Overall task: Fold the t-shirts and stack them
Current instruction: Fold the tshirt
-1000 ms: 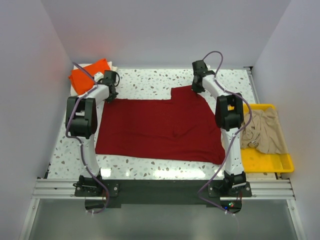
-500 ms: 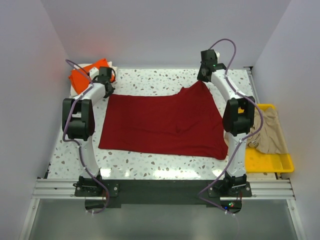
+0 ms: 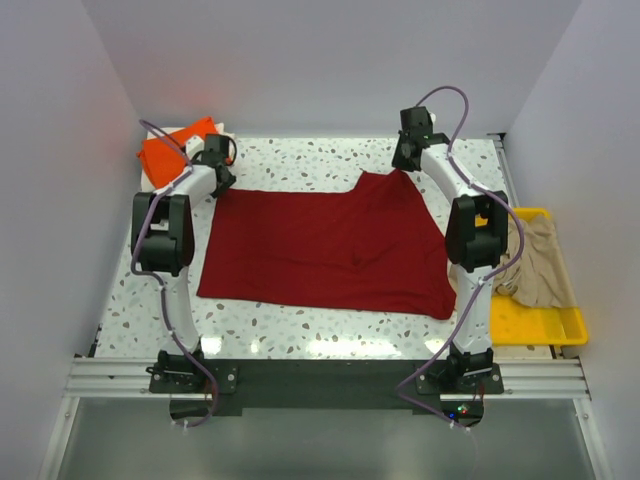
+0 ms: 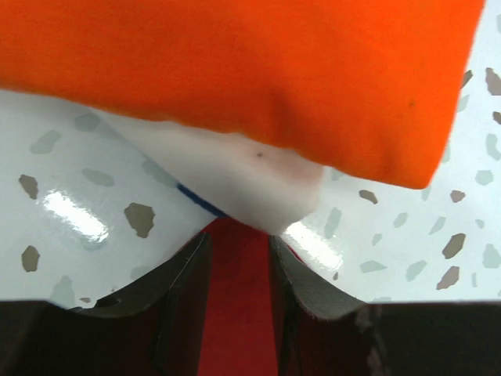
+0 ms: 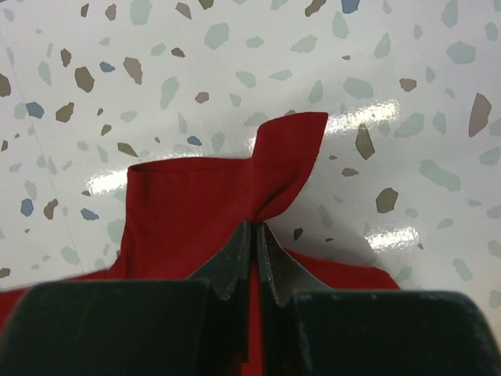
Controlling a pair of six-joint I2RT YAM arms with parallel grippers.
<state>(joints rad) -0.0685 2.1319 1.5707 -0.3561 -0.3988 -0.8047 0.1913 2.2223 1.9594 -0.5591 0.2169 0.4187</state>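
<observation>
The dark red t-shirt [image 3: 320,245] lies spread over the middle of the table. My left gripper [image 3: 219,181] is at its far left corner. In the left wrist view this gripper [image 4: 240,243] is open, and a strip of the red cloth [image 4: 235,313] lies loose between the parted jaws. Just beyond its tips is the folded orange t-shirt [image 4: 235,70], stacked on a whitish t-shirt [image 4: 243,172]. My right gripper [image 3: 403,165] is shut on the red shirt's far right sleeve [image 5: 196,204], which bunches at the tips [image 5: 256,227].
The orange stack [image 3: 172,150] sits in the far left corner by the wall. A yellow tray [image 3: 525,322] at the right table edge holds a crumpled beige-tan t-shirt [image 3: 535,262]. White walls close in the table on three sides.
The far edge of the red shirt was lifted higher at the right. My left gripper, shut before, has opened over the corner. The right gripper is still shut on the sleeve.
</observation>
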